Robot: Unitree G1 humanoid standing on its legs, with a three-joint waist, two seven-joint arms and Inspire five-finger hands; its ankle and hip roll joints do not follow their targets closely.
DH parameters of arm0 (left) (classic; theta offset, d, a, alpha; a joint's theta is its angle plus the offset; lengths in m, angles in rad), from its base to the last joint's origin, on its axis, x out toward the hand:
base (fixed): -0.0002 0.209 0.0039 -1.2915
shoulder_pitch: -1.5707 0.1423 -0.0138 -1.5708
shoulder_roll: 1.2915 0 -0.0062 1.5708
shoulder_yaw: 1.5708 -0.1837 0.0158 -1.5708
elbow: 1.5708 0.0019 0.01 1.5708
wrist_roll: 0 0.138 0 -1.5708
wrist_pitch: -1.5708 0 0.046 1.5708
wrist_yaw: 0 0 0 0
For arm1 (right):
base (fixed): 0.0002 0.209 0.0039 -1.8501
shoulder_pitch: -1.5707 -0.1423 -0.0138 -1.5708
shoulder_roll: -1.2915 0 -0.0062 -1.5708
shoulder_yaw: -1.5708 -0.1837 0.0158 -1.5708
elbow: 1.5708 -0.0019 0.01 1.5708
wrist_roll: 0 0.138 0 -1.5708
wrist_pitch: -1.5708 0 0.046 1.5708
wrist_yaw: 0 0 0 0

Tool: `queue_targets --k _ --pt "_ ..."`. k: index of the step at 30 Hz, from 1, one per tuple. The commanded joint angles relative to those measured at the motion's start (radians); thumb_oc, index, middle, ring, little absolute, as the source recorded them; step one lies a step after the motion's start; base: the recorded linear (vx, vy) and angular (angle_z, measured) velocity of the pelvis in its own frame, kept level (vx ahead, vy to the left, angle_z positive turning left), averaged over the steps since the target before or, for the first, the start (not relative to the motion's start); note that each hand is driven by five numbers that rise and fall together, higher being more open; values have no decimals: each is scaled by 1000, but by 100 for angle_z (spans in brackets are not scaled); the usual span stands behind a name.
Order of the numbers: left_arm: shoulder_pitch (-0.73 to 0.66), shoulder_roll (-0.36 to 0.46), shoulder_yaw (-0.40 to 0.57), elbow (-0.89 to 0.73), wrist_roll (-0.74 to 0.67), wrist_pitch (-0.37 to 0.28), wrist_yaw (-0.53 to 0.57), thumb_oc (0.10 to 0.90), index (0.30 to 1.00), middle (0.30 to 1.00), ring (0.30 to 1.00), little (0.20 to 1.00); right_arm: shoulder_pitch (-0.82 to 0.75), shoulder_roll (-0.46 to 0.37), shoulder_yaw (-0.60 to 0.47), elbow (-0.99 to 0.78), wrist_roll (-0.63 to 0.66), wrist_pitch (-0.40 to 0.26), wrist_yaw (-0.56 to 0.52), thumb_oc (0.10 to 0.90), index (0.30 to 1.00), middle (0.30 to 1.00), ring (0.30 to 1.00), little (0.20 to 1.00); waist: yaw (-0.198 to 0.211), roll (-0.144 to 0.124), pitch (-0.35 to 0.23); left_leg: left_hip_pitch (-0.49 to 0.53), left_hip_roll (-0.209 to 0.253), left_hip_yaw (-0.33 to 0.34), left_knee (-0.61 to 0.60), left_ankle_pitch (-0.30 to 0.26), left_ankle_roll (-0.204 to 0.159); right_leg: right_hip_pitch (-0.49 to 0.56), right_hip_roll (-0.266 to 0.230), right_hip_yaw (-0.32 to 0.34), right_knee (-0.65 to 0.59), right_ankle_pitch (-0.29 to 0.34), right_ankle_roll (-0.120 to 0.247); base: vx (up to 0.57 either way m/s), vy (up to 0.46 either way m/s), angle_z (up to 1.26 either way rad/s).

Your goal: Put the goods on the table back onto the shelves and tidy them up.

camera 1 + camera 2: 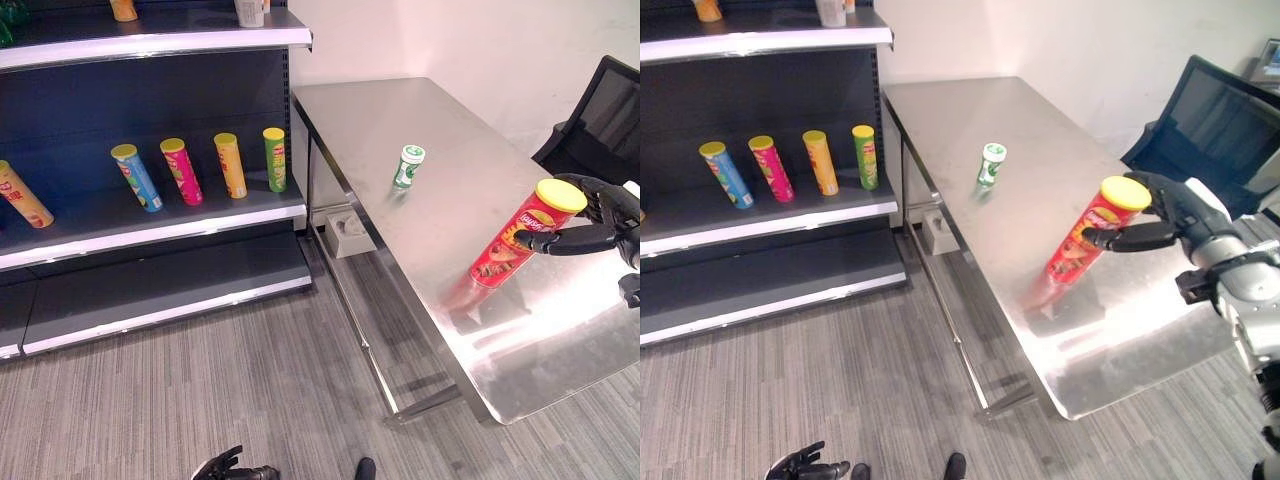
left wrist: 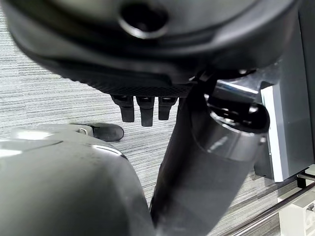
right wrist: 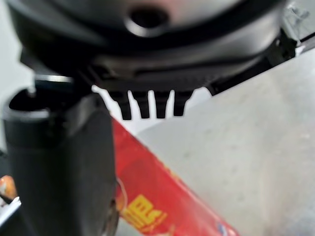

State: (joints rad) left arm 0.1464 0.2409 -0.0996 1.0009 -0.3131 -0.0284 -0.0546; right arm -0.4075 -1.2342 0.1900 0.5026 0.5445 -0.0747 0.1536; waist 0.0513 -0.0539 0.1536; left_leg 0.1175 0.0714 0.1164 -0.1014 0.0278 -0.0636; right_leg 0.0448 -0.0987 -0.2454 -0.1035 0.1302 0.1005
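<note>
A red chip can (image 1: 515, 246) with a yellow lid leans on the steel table (image 1: 420, 110), its base on the tabletop near the right side. My right hand (image 1: 600, 225) is open around its upper part: the thumb lies across the front and the fingers curl behind the lid. In the right wrist view the can (image 3: 162, 196) runs past the thumb. A small green bottle (image 1: 407, 166) with a white cap stands alone mid-table. My left hand (image 1: 232, 468) hangs low over the floor, fingers relaxed and holding nothing.
A dark shelf unit (image 1: 150, 225) stands left of the table. Blue, pink, orange and green cans lean on its middle board, with an orange one at the far left. A black chair (image 1: 600, 110) is behind my right hand. A grey box (image 1: 350, 232) sits under the table.
</note>
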Motion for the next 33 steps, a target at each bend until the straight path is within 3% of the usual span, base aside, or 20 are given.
queue_targets --k 1,15,16,17,18,29,33 --pt "-14 36 -57 16 12 -32 -7 800 900 900 900 900 -198 0 -20 24 66 -46 -19 800 900 900 900 900 36 -55 -32 -48 45 15 14 -12 -56 83 -82 -32 16 -88 96 0 0 0" --pt "-19 34 -59 14 13 -35 -3 800 900 900 900 900 -243 5 60 11 33 -41 -8 800 900 900 900 900 43 -64 -28 -46 48 12 14 -14 -57 81 -85 -38 16 -86 98 0 0 0" --pt "-19 34 -59 14 14 -35 -4 800 900 900 900 900 -246 6 66 12 29 -40 -6 623 634 634 634 634 43 -65 -28 -45 48 13 14 -15 -57 81 -85 -39 16 -87 98 0 0 0" --pt "-19 34 -58 13 14 -35 -4 800 900 900 900 900 -248 9 68 12 26 -38 -8 568 552 552 552 552 44 -66 -27 -45 48 13 14 -15 -57 81 -85 -41 16 -86 98 0 0 0" --pt "-19 35 -58 13 12 -35 -3 800 900 900 900 900 -249 11 70 13 27 -40 -10 400 300 300 300 300 45 -67 -27 -45 48 12 14 -15 -57 82 -85 -41 16 -87 98 0 0 0" --pt "-13 36 -46 12 15 -34 8 800 900 900 900 900 -231 46 18 -11 27 -56 -52 400 300 300 300 300 50 -64 -28 -41 47 11 14 -20 -55 87 -84 -40 16 -92 97 1 -1 1" --pt "-10 35 -23 4 14 -32 15 800 900 900 900 900 -160 80 -83 -86 13 -75 -94 400 300 300 300 300 48 -55 -28 -34 49 5 14 -22 -54 91 -82 -40 16 -98 95 1 -48 1"
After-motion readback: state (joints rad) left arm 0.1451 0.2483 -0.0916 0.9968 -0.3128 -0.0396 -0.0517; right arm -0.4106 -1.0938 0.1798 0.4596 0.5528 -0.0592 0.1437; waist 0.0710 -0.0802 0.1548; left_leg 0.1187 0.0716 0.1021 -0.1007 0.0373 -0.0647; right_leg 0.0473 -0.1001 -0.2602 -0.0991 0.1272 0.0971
